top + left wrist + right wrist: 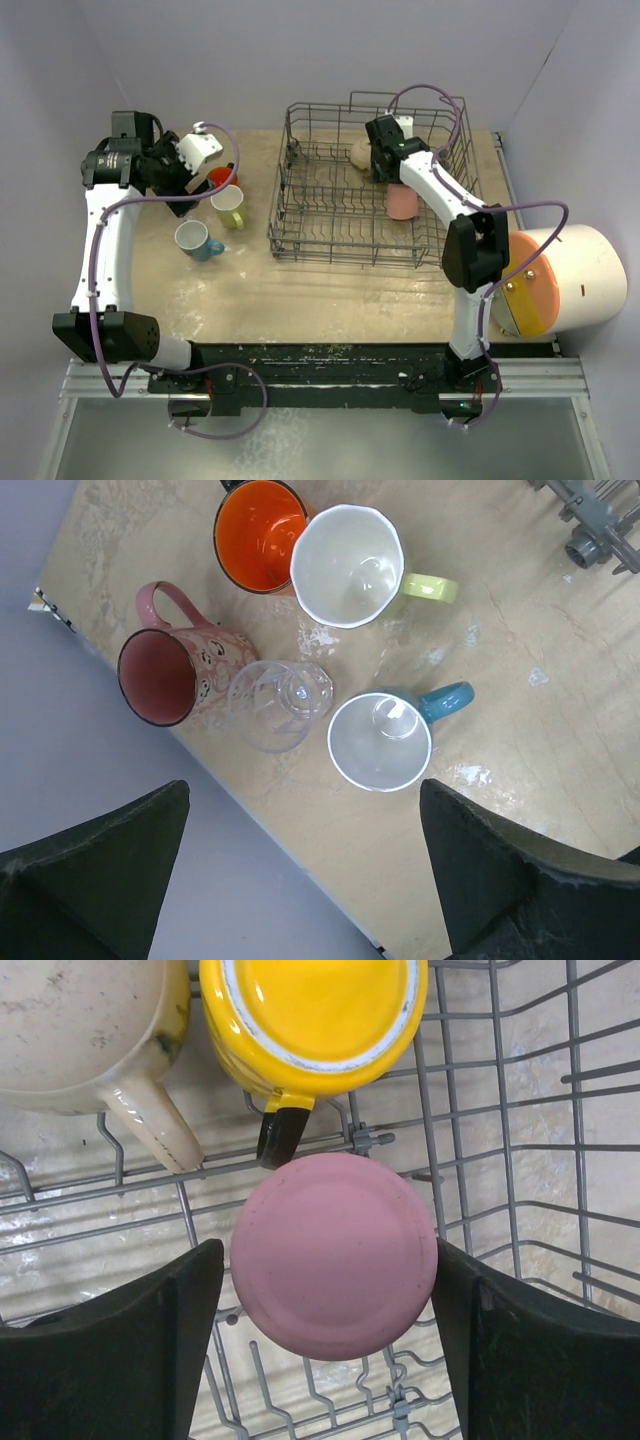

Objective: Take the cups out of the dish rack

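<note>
Left gripper (305, 790) hangs wide and holds nothing above cups standing on the table (520, 630). The pink mug (185, 670) and clear glass (280, 702) are hidden in the top view. Beside them are the orange cup (258, 532), the yellow-green mug (348, 565) with its handle pointing right, and the blue mug (385, 738) with its handle pointing upper right. In the dish rack (345, 258), the right gripper (330, 1260) stands wide astride the inverted pink tumbler (335, 1210), axis upright. The beige mug (80, 1030) is at upper left, and the yellow cup (315, 1015) shows only in the right wrist view.

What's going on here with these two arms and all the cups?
They're unloading a dish rack. On the table at left sit an orange mug, yellow-green mug, blue mug, clear glass and a pink mug; the left gripper hangs open above them, empty. The right gripper reaches into the rack, fingers either side of an upturned pink tumbler; I can't tell if it grips. A beige cup and a yellow cup sit beside it.
</note>
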Tool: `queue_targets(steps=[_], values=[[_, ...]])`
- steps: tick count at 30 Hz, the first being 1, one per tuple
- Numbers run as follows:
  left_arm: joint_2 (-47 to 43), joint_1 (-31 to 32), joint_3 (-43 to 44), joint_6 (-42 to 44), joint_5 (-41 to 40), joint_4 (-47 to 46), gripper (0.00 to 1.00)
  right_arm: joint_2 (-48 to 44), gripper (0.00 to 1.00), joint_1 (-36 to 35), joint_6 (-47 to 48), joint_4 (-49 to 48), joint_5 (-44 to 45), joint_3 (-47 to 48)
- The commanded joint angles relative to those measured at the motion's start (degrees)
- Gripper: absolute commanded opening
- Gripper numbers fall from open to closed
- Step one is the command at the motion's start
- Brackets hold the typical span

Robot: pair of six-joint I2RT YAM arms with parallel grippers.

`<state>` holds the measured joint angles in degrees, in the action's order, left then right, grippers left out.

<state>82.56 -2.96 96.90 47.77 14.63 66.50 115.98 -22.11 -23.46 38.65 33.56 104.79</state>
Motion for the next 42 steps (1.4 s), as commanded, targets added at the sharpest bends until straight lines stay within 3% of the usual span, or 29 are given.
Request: queue_targets(steps=[1,4,9,13,17,21,24,26,32,37,42], values=[[-0.91,0.04,2.04,-1.48,2.35,1.32,0.99,-3.49,0.8,0.16,1.06,-0.46,1.98,-0.82],[-1.21,0.04,1.91,-2.05,3.24,1.77,0.99,-4.01,0.67,0.16,1.75,-0.21,2.91,-0.36],[-2.13,0.01,1.58,-2.66,5.12,1.06,0.99,-5.72,0.35,0.46,2.35,1.07,4.43,1.05],[-2.98,0.04,1.45,-3.0,6.48,-0.01,0.99,-8.46,0.21,0.49,2.3,2.63,4.46,2.92],[-4.03,0.0,1.02,-3.53,8.64,-0.98,0.99,-11.84,0.17,0.51,2.16,3.6,4.84,6.19],[-6.42,0.05,-1.55,-3.2,10.93,-3.97,0.99,-16.1,0.17,-0.31,-0.4,5.68,-0.58,9.95],[-9.34,0.03,-3.68,-1.64,14.98,-6.69,0.99,-19.1,0.17,-1.61,-4.06,7.42,-8.0,12.79],[-11.57,0.01,-5.51,-0.15,18.9,-9.12,0.99,-21.31,0.16,-3.03,-7.75,6.14,-17.38,11.99],[-20.77,0.02,-14.64,6.86,30.64,-15.28,0.99,-29.81,0.13,-9.16,-23.38,-12.21,-40.8,-3.58],[-27.05,0.01,-18.86,11.7,35.76,-15.7,0.99,-32.67,0.11,-14.14,-39.26,-32.16,-53.29,-16.65],[-30.69,0.06,-19.63,13.44,38.7,-14.92,0.99,-34.03,0.1,-17.38,-53.52,-53.17,-58.96,-27.57]])
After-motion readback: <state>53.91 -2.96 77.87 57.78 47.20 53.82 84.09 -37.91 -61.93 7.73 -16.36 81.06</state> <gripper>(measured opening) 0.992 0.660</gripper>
